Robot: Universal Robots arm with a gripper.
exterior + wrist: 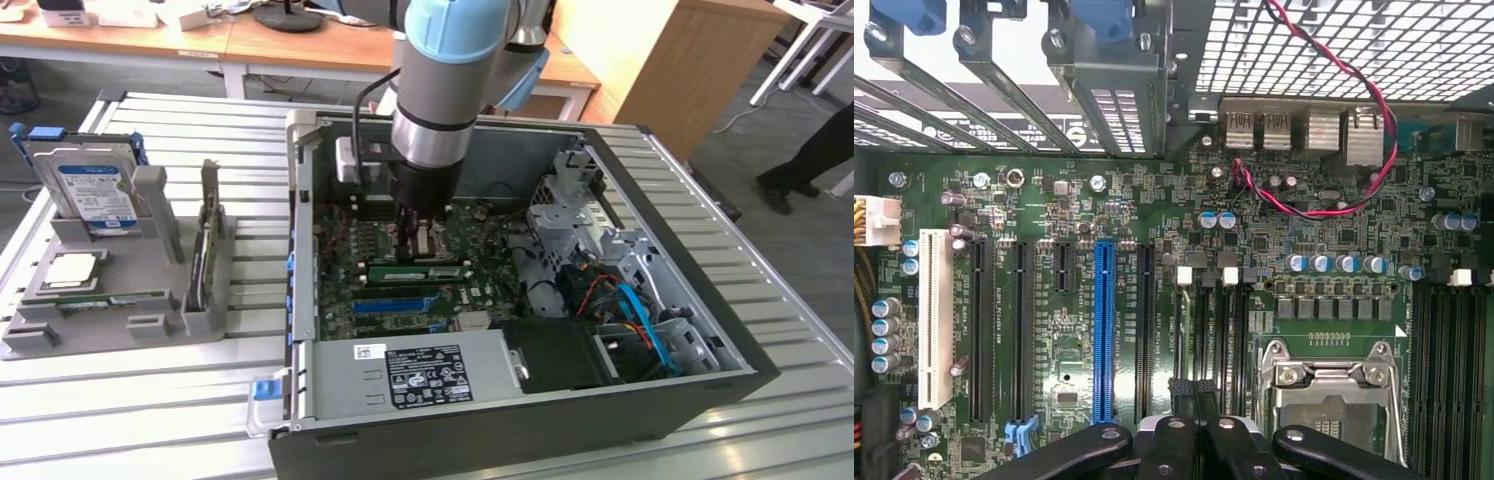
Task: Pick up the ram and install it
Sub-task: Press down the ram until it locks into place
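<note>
The ram [414, 271] is a narrow green stick standing on edge in a memory slot of the motherboard [350, 250], inside the open computer case [694, 400]. My gripper [424, 243] hangs straight down over it, fingers shut together with nothing between them, tips just above or on the stick's top edge; I cannot tell if they touch. In the wrist view the shut gripper [1192, 390] sits over the black memory slots [1216, 330] with white end clips, beside the empty silver processor socket [1329, 390].
A grey holder [80, 335] at the exterior view's left carries a hard drive [87, 190] and a square processor chip [74, 270]. The power supply [414, 375], drive cage [574, 210] and cables crowd the case. A person's legs [807, 150] stand at the far right.
</note>
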